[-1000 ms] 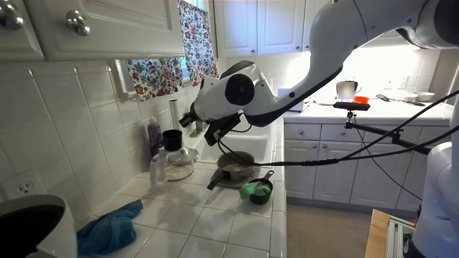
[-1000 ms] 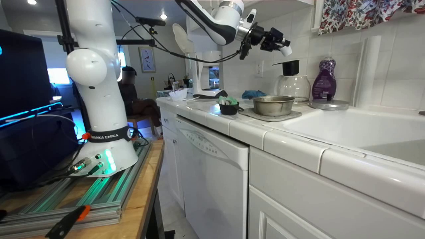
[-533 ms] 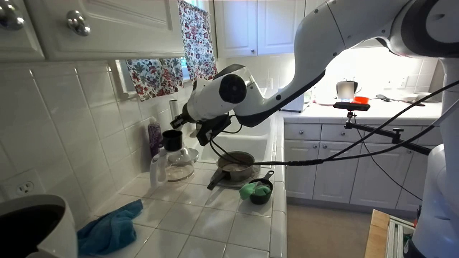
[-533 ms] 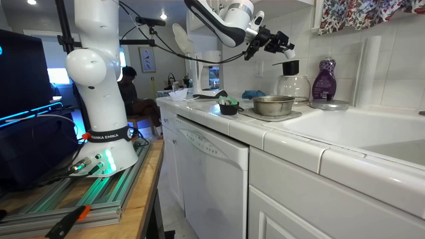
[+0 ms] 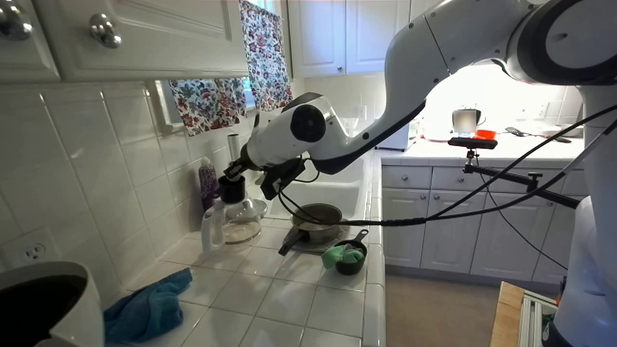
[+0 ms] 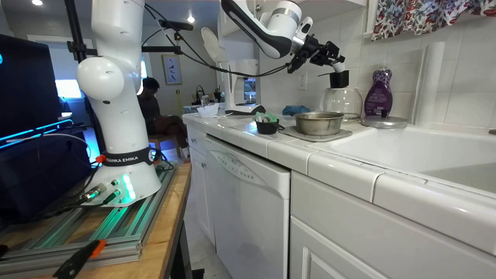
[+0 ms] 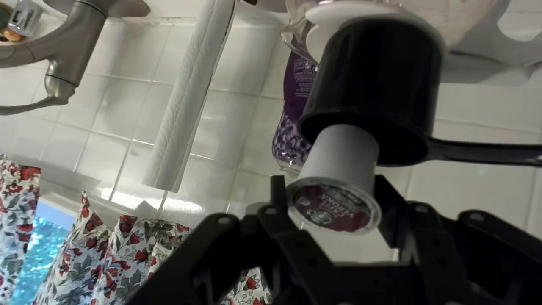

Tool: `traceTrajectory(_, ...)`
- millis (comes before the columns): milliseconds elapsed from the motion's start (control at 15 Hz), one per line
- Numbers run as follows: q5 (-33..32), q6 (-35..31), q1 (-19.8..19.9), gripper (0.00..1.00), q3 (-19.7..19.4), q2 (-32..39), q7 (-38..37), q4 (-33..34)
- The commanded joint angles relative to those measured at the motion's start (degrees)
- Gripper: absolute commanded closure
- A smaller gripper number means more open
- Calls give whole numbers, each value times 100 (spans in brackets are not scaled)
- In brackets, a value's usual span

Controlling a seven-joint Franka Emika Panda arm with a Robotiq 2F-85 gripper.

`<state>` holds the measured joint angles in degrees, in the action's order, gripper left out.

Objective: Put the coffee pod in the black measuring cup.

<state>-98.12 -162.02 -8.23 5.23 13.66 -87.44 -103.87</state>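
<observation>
The white coffee pod (image 7: 341, 156) with a dark red printed lid is tilted, lid toward the wrist camera. My gripper (image 7: 331, 190) is shut on it, one finger on each side near the lid rim. The black measuring cup (image 7: 377, 76) sits upright on top of the glass carafe, its handle to the right in the wrist view. In both exterior views the pod (image 6: 338, 67) (image 5: 233, 178) is at the mouth of the cup (image 6: 339, 80) (image 5: 231, 191), and my gripper (image 6: 336, 59) (image 5: 234, 169) is just above the rim. The pod's narrow end overlaps the opening; how deep it reaches is unclear.
The glass carafe (image 5: 241, 229) stands under the cup. A purple soap bottle (image 6: 379, 93) and paper towel roll (image 6: 428, 83) stand behind, near the tiled wall. A metal pan (image 6: 319, 124) and small black pot (image 5: 351, 268) with green cloth are nearer the counter edge.
My gripper has moved down and toward the cup with the pod held. The pod was above the cup and is now at its mouth. The cup has not moved.
</observation>
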Motion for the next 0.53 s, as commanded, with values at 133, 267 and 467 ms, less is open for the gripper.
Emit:
traceTrajectory(133, 71, -245, 45, 74, -3, 234, 228, 165)
traceTrajectory(267, 94, -262, 50, 74, -6, 296, 300, 198)
traceTrajectory(467, 144, -308, 64, 74, -4, 378, 402, 246)
